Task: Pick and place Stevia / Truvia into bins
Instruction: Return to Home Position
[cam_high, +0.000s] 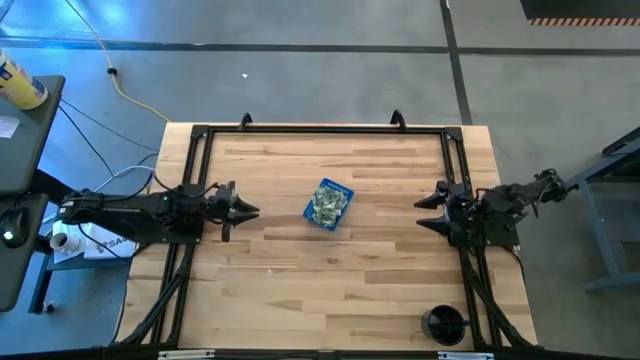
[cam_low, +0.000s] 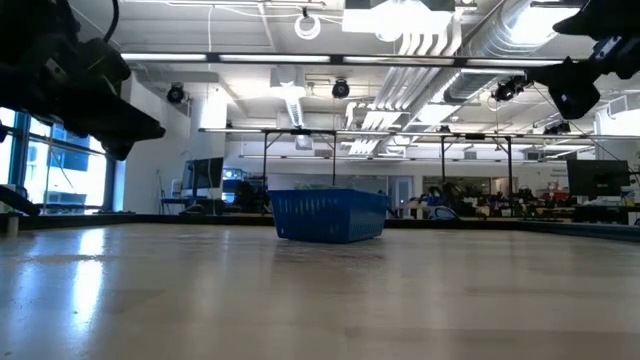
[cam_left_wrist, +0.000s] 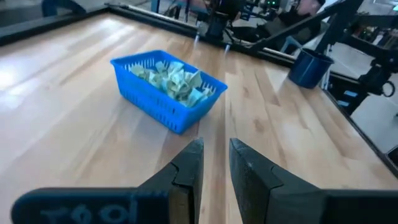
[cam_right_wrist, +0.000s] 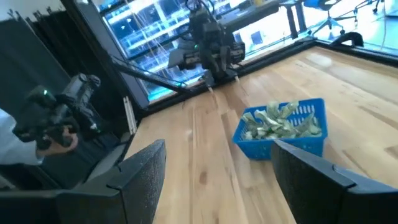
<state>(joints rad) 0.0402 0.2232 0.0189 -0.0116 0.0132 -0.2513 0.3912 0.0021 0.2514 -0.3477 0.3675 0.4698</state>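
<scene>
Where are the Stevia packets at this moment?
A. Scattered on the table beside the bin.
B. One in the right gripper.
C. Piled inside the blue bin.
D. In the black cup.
C: the Stevia packets lie piled inside the blue bin at the middle of the table, while the left gripper and right gripper hang empty at either side.

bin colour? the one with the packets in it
The bin is blue, with slotted walls. It shows best in the left wrist view.

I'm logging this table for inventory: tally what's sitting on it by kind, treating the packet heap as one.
Shallow blue plastic basket: 1
Heap of pale green-and-white paper sachets in it: 1
Round black cup: 1
Total: 3
</scene>
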